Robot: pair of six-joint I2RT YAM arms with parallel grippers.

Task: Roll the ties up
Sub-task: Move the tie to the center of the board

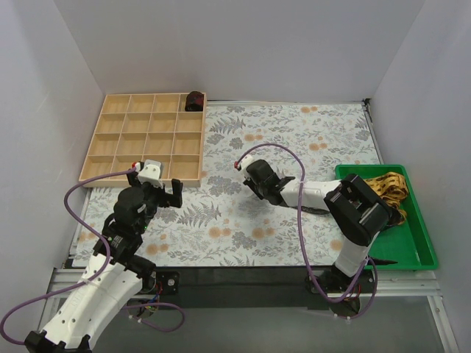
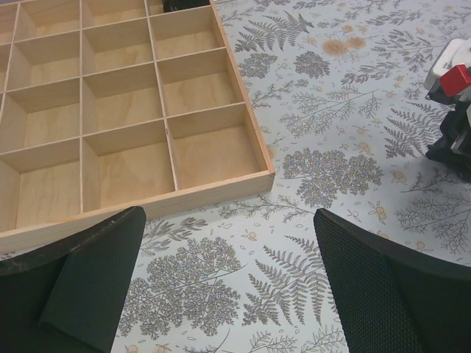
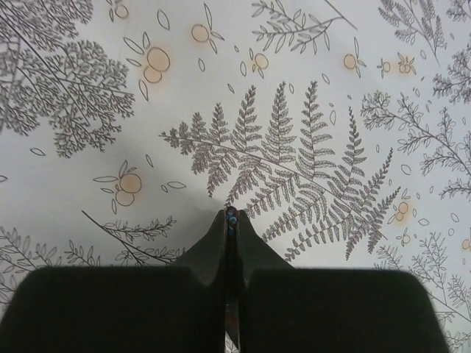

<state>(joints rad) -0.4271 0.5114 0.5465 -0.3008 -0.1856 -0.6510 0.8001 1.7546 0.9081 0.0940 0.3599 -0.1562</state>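
- The left gripper (image 2: 228,220) hangs with its jaws wide apart and nothing in them, just beside the near corner of the box (image 1: 118,143).
- A rolled tie (image 1: 194,101) sits in the box's far right cell. It is probably a springy bundle that loosens if held slackly.
- The right gripper (image 3: 231,217) is pressed fully closed over the tabletop (image 1: 294,132); I cannot tell whether anything is pinched.
- A dark tie (image 1: 315,211) peeks from under the right arm, flat on the tabletop.
- The yellow tie (image 1: 388,187) lies heaped in the tray (image 1: 408,232).
- The ties look light, limp and slick. It seems best to pinch one across its width near the narrow end, with the other gripper pinning the fabric.
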